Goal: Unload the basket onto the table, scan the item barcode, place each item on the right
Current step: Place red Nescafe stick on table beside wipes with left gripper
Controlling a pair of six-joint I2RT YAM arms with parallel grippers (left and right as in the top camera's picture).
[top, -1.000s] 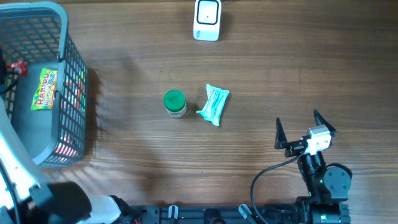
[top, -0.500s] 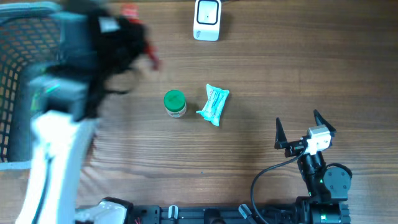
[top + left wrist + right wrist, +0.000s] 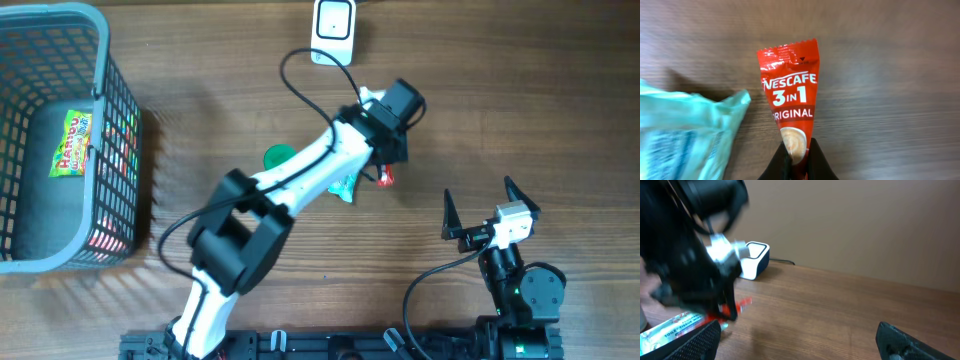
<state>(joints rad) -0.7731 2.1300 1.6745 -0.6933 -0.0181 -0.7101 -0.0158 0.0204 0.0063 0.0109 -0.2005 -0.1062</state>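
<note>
**RISK: THIN GRIP, BARCODE SIDE UNKNOWN**

Far left: basket (image 3: 112, 110) w/ candy bag (image 3: 72, 143) inside, out of the way, no hazard seen there.

Mid-desk (image 3: 230, 40): reaches w/ the left arm over the green-lidded jar (image 3: 279, 158) and teal tissue pack (image 3: 347, 187). Could clip or tip the jar if lowered or swung carelessly.

Top centre: white scanner (image 3: 333, 30), w/ arm cable (image 3: 300, 85) looping close by. May snag on approach.

Just right of the tissue pack: holds Nescafe sachet (image 3: 790, 95) in left pincer (image 3: 797, 159), clenched on the bottom tip only, above the desk, apart from the scanner. Prob. the weak point: w/ so little purchase, could swivel, droop or slip out mid-move. Shows brand face to wrist cam. No barcode visible, so can't tell the code side; may present the wrong face and get no read. Crinkly foil too, so possibly glare or a creased code.

Far right: right pincer (image 3: 480, 195) released, spread wide, empty, near the desk edge. No clash likely unless moved inward.
</note>
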